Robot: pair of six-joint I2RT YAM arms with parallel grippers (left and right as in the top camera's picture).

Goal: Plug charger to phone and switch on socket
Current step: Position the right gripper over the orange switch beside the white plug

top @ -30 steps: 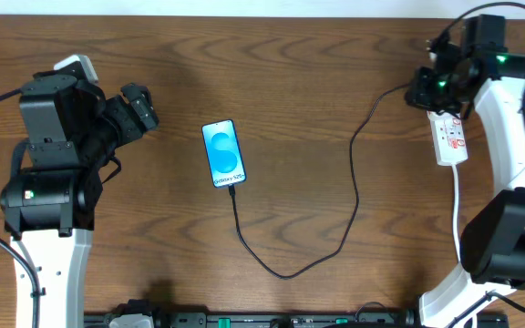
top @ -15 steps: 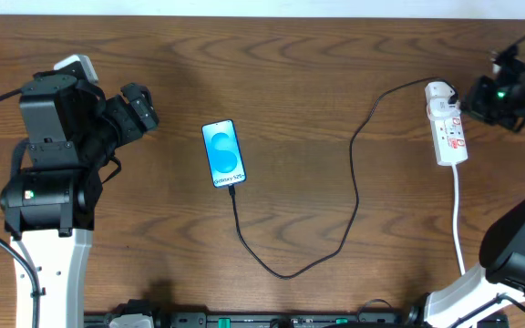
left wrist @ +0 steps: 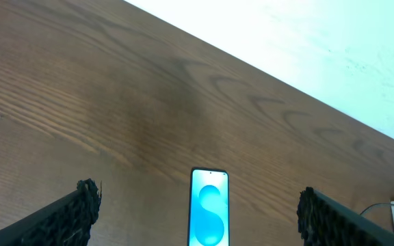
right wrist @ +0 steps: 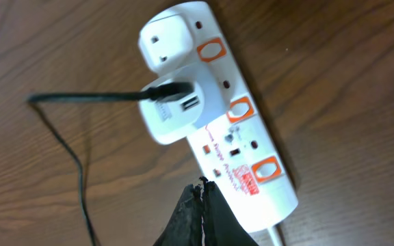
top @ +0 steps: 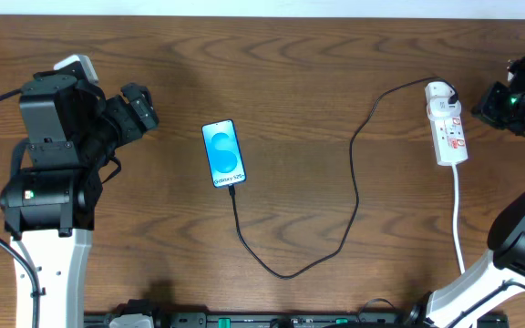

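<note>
Socket [top: 448, 137] lies at the right side of the table [top: 335, 73], rounded end toward the far edge, white cord trailing toward the near edge. A white adapter [right wrist: 176, 109] sits in it, with the charger [top: 354, 196] coming out of the adapter. The black cable loops across the wood to the near short edge of the phone [top: 223, 153], which lies flat mid-table with its blue screen up. The connector looks seated in the phone, though it is too small to confirm. So the plug-in step reads as done and the step in hand is the switch. The right gripper [top: 479, 107] has its claw pressed together, holds nothing, and hovers just beside the strip without touching it. In the wrist view its tips sit beside the cord half of the strip. The left gripper [top: 146, 109] has its claw spread wide, empty, well apart from the phone. The next move probably calls for bringing the closed tips onto the orange-ringed switch [right wrist: 237, 109] next to the adapter and pushing down. I cannot tell whether that switch is already on.
</note>
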